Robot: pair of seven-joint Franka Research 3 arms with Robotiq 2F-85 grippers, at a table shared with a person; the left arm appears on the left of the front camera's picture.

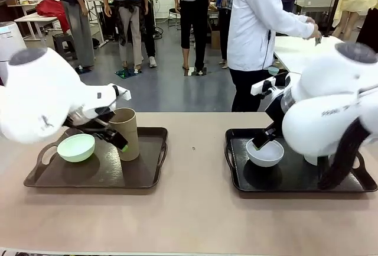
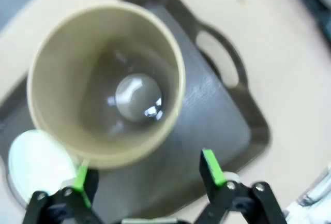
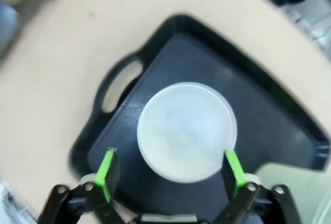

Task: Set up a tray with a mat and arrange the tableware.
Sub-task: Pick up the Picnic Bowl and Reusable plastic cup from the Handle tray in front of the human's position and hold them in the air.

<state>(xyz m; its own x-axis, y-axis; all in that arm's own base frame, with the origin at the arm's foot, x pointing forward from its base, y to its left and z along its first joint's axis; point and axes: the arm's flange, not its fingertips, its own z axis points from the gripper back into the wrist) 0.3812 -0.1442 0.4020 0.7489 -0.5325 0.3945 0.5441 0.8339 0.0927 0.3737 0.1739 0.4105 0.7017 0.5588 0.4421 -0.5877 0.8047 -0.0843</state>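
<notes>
On the left dark tray [image 1: 147, 176] stand a mint green bowl [image 1: 75, 147] and a tall tan-brown cup [image 1: 124, 133]. My left gripper [image 1: 116, 138] hangs open just beside the cup. In the left wrist view the cup [image 2: 106, 79] lies just ahead of the open left gripper [image 2: 145, 175], with the green bowl [image 2: 36, 164] to one side. The right tray [image 1: 295, 176] holds a whitish grey bowl [image 1: 264, 153]. My right gripper [image 3: 170, 168] is open above this bowl [image 3: 186, 131]. A pale green cup [image 3: 292, 182] shows at the corner. I cannot tell a mat from the dark tray floors.
The two trays sit side by side on the tan table [image 1: 195, 208], with bare tabletop between them and in front. A person in white [image 1: 254, 25] stands beyond the far edge, turned to a white side table [image 1: 301, 49]. Other people stand farther back.
</notes>
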